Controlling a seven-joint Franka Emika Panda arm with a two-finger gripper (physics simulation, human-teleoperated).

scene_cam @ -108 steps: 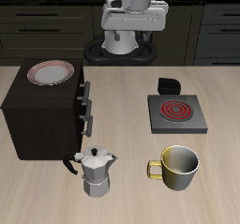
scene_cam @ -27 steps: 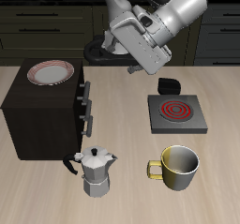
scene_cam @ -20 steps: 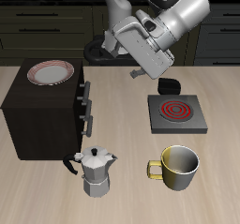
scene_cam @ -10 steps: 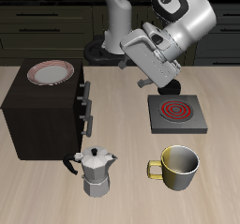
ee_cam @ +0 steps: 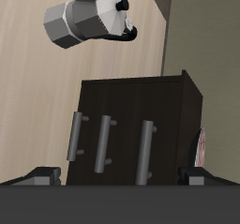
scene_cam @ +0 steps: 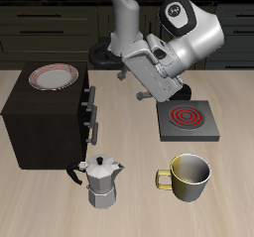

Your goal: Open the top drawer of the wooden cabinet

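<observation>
The wooden cabinet [scene_cam: 45, 122] is a very dark box at the side of the table, with all three drawers shut. In the wrist view the cabinet [ee_cam: 131, 101] faces me, showing three bar handles. The top drawer [ee_cam: 164, 125] is the one nearest the plate, and its handle [ee_cam: 145, 153] is a short bar. In the exterior view the top drawer [scene_cam: 88, 95] sits just under the cabinet's top edge. My gripper [scene_cam: 140, 95] hangs in the air beside the cabinet's drawer face, well apart from it, and points toward it. My gripper [ee_cam: 120, 177] is open and empty, with fingertips [ee_cam: 42, 174] wide apart.
A white plate with a red rim [scene_cam: 54, 77] lies on the cabinet top. A metal moka pot [scene_cam: 101, 181] stands near the cabinet's front corner. A yellow mug [scene_cam: 189, 177] is near the table's front edge. A grey stove plate with a red coil [scene_cam: 186, 120] lies below my arm.
My arm has swung down from its high resting pose at the back. The gripper has turned to face the cabinet's drawers and moved lower and closer to them.
</observation>
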